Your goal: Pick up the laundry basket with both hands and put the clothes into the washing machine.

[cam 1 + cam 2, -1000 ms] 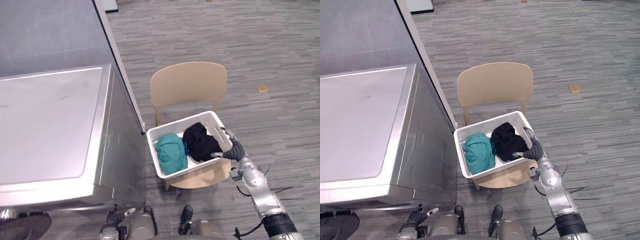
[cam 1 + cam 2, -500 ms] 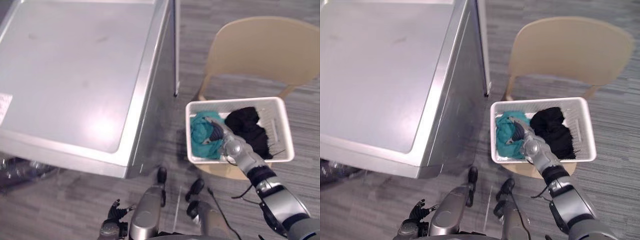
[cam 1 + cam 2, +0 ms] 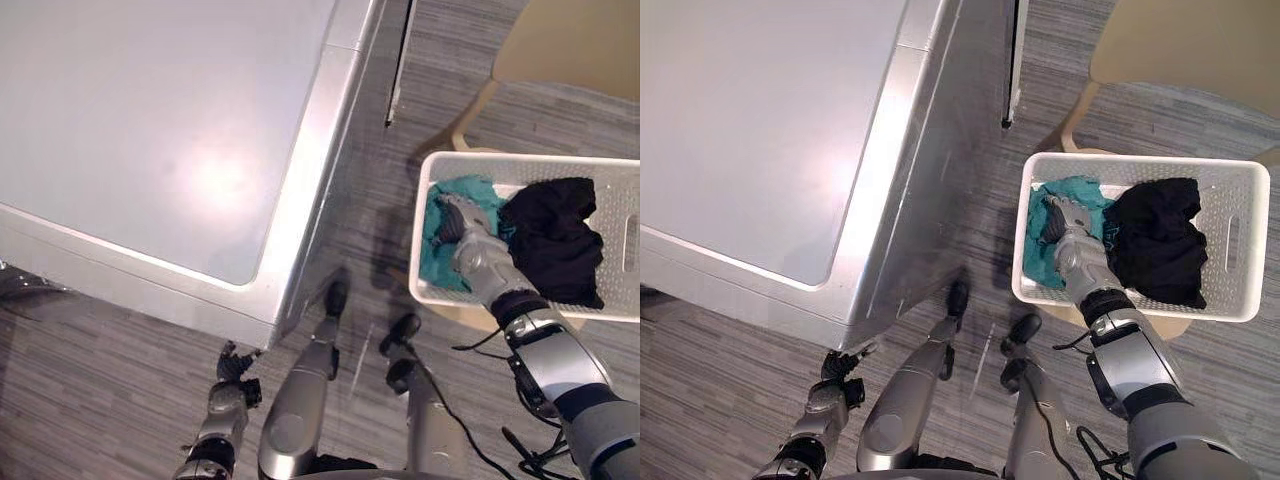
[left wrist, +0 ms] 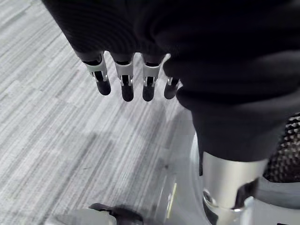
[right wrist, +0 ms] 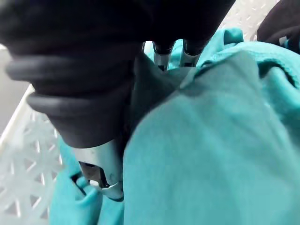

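Observation:
A white laundry basket (image 3: 520, 160) rests on a tan chair (image 3: 570, 45) to the right of the washing machine (image 3: 170, 140). Inside it a teal garment (image 3: 435, 265) lies at the end nearer the machine, with a black garment (image 3: 555, 240) beside it. My right hand (image 3: 465, 235) reaches into the basket and presses into the teal garment (image 5: 211, 140); the cloth bunches around its fingers. My left hand (image 3: 232, 372) hangs low by the machine's front corner, well away from the basket, its fingers (image 4: 124, 79) straight over the floor and holding nothing.
The washing machine's flat silver top fills the left half of the eye views, lid down. A narrow strip of grey plank floor (image 3: 360, 270) separates the machine from the chair and basket. The basket's latticed wall (image 5: 18, 145) shows beside my right wrist.
The camera has swung down and left, so the whole scene shifted. My right hand left the basket's right rim, crossed to the teal garment and now sits deeper in it.

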Available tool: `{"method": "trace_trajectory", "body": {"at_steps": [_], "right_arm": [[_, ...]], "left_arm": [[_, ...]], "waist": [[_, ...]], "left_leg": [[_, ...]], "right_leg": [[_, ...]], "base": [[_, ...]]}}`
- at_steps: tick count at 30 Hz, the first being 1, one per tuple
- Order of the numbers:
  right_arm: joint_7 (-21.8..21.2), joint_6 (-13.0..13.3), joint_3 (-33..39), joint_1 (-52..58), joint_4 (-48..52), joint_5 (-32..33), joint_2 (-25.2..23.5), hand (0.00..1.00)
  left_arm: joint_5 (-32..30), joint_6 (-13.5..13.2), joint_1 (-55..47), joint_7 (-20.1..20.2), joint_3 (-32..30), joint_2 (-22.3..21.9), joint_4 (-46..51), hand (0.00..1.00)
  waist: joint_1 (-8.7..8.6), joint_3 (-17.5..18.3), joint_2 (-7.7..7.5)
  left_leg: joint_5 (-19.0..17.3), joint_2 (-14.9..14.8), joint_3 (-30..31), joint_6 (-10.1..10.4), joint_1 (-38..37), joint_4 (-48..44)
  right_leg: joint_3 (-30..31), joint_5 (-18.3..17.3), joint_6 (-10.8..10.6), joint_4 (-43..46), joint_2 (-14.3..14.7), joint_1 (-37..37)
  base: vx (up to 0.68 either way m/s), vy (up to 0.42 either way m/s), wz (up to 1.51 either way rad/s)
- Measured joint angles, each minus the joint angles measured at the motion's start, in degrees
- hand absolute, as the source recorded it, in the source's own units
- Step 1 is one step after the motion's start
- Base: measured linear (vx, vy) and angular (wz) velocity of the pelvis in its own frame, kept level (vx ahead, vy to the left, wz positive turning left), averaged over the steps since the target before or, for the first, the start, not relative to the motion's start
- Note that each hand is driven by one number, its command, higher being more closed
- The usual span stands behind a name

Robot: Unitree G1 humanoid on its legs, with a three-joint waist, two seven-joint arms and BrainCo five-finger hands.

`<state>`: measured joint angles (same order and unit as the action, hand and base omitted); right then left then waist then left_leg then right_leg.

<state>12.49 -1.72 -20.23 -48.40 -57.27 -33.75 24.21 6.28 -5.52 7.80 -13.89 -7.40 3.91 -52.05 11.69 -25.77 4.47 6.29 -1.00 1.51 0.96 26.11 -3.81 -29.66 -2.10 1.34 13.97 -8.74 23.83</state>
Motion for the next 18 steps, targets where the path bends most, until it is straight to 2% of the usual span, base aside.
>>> {"method": "trace_trajectory", "body": {"at_steps": [4,9,13,18], "right_arm": [[-0.4,0.2,0.8,2.0,4.1,3.5,-0.6,1.00],[-0.7,0.5,7.6,10.8,18.4,9.7,-1.6,1.00],[-0.2,1.4,14.1,16.4,29.0,13.8,-3.5,1.00],[-0.3,2.7,20.2,30.3,42.3,20.6,-11.0,1.00]], "left_arm": [[0.4,0.0,0.0,0.1,0.1,-1.8,0.5,0.00],[0.3,0.1,-1.4,0.2,0.2,-2.0,0.9,0.00],[0.3,0.4,-3.6,0.6,0.0,-1.0,1.0,0.00],[-0.5,2.1,-7.9,1.6,-1.7,0.3,0.2,0.00]], "waist": [[-0.22,-0.1,-0.25],[-1.68,-1.1,-1.77],[-3.29,-1.0,-2.29],[-4.89,4.6,-4.07]], "left_leg": [[0.3,-0.2,-0.3,0.1,-1.1,0.2],[0.3,-0.6,-0.9,0.2,-6.5,1.7],[0.1,-0.7,-1.9,0.2,-10.6,3.3],[0.1,-0.8,-3.4,0.2,-15.2,5.8]], "right_leg": [[1.0,-0.5,0.4,0.8,0.1,-0.2],[2.4,-0.5,0.4,-0.7,0.8,-5.1],[3.6,0.2,-0.5,-3.5,1.7,-9.1],[4.8,2.0,-1.8,-8.3,2.8,-13.8]], "base": [[0.04,-0.066,-0.06],[0.02,-0.033,-0.07],[-0.02,0.014,-0.13],[0.04,0.011,-0.14]]}}
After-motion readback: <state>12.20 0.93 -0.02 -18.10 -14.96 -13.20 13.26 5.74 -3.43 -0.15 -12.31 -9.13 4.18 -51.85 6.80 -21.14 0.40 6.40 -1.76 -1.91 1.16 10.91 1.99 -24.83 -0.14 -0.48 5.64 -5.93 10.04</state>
